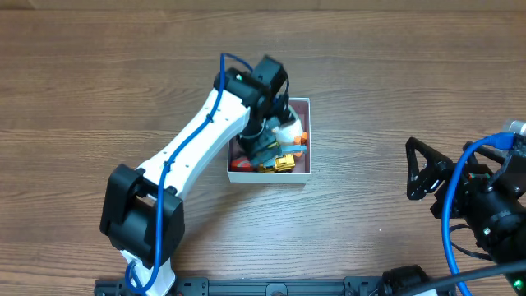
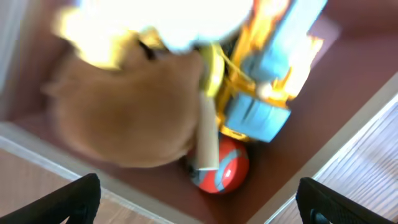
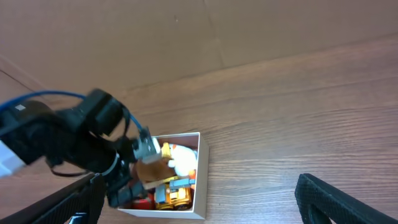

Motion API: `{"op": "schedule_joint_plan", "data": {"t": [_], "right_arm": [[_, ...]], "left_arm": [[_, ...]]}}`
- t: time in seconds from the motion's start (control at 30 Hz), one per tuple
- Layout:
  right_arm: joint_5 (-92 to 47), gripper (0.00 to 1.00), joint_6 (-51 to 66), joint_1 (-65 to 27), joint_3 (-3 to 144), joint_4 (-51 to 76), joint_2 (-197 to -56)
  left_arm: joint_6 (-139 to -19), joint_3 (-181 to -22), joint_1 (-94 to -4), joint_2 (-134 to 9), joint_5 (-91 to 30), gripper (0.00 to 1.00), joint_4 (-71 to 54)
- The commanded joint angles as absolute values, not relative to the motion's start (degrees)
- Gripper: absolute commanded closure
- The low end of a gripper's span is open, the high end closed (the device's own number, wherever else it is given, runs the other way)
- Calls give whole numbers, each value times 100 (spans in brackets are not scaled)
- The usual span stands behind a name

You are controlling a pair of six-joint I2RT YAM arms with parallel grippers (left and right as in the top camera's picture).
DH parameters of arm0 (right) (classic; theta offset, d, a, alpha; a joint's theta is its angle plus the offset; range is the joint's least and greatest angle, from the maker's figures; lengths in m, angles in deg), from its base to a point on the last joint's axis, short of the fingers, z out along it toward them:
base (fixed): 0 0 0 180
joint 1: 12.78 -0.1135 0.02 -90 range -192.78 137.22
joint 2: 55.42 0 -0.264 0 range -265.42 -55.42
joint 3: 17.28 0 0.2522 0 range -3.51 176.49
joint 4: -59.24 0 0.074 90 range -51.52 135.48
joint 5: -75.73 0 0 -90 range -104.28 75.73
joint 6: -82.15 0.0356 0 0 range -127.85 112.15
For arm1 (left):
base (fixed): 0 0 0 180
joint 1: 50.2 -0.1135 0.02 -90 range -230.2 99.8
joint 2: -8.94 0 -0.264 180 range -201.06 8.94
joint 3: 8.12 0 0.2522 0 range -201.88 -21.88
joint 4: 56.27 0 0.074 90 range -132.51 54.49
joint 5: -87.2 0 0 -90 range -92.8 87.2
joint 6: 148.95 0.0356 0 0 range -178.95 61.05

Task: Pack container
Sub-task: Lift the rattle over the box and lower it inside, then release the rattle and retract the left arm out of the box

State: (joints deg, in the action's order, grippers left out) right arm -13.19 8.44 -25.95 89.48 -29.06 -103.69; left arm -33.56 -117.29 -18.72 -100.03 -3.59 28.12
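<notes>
The container [image 1: 269,176] sits mid-bench [image 1: 99,99], crowded with toys.
Over it the left claw [image 2: 199,202] hangs spread open above a yellow truck [image 1: 283,163], a red ball [image 2: 221,169] and, seemingly, a blurred tan plush [image 2: 124,106]; the right claw [image 1: 411,170] gapes empty, well apart.

Your left arm [image 1: 197,136] had white links, black joint housings and a thin blue cable [image 1: 215,103] running along it. Your right arm [image 1: 493,210] was mostly black, with a looping blue cable [image 1: 450,222]; its right tool [image 1: 409,169] was a black angular frame.
</notes>
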Motion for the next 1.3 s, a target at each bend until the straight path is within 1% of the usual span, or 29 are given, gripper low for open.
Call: {"op": "schedule_joint_plan", "data": {"t": [0.0, 0.17, 0.33, 0.43, 0.53, 0.67, 0.77, 0.87, 1.07, 1.27], "right_arm": [[-1241, 0, 842, -2586, 8987, -2863, -10369], [-1238, 0, 842, -2586, 8987, -2863, -10369], [-1238, 0, 842, -2586, 8987, -2863, -10369], [-1238, 0, 842, -2586, 8987, -2863, -10369], [-1243, 0, 844, -2586, 8987, -2863, -10369], [-1243, 0, 844, -2588, 8987, -2863, -10369], [-1092, 0, 842, -2586, 8989, -2718, -10369], [-1092, 0, 844, -2588, 8989, -2646, -10369], [-1092, 0, 842, -2588, 8989, -2677, -10369], [-1090, 0, 842, -2588, 8989, -2873, -10369]], "left_arm": [[-3739, -12433, -1878, -9924, -388, 0, 3088], [-4281, -12831, -1889, -9784, -427, 0, 3254], [-4941, -13082, -2206, -9010, -340, 0, 3479], [-5503, -13181, -2698, -8296, -191, 0, 3702], [-6060, -13181, -3487, -7369, -191, 0, 3813], [-6360, -13181, -4315, -6438, 73, 0, 4117], [-6572, -13181, -4652, -5907, 550, 0, 4445], [-6803, -13178, -4737, -5406, 991, 0, 4746], [-6867, -13178, -4737, -4648, 1315, 0, 5120], [-6862, -13178, -4735, -4455, 1306, 0, 5356]]}}
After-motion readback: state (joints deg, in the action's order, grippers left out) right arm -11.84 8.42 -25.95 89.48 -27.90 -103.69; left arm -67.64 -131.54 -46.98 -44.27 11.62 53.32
